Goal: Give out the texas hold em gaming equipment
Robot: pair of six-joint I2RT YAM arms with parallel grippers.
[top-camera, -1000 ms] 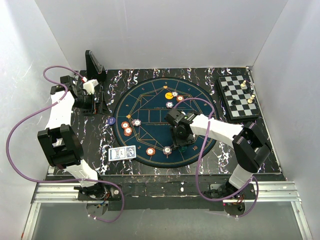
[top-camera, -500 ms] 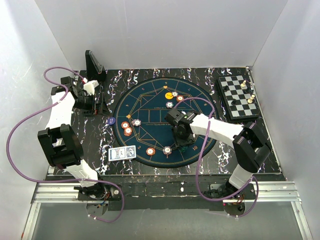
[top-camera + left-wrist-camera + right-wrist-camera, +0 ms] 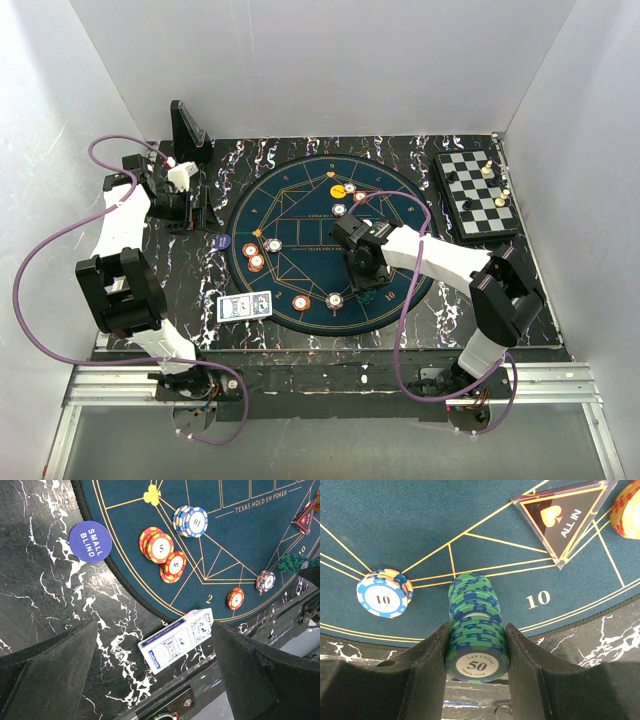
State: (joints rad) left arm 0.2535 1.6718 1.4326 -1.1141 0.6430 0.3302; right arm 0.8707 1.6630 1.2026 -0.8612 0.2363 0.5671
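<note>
While the right claw (image 3: 365, 270) hangs over the mat (image 3: 300, 200), about 4 o'clock from its centre, its fingers are clamped on a stack of green chips (image 3: 476, 630). Triangle marker (image 3: 565, 517) lies at 1 o'clock of the stack and a blue-white chip (image 3: 383, 597) at 9 o'clock. Left claw (image 3: 154, 627): fingers wide apart, nothing held, off the mat at 10 o'clock. Card pack (image 3: 176, 639) lies on the table at 8 o'clock, touching the rim.
</note>
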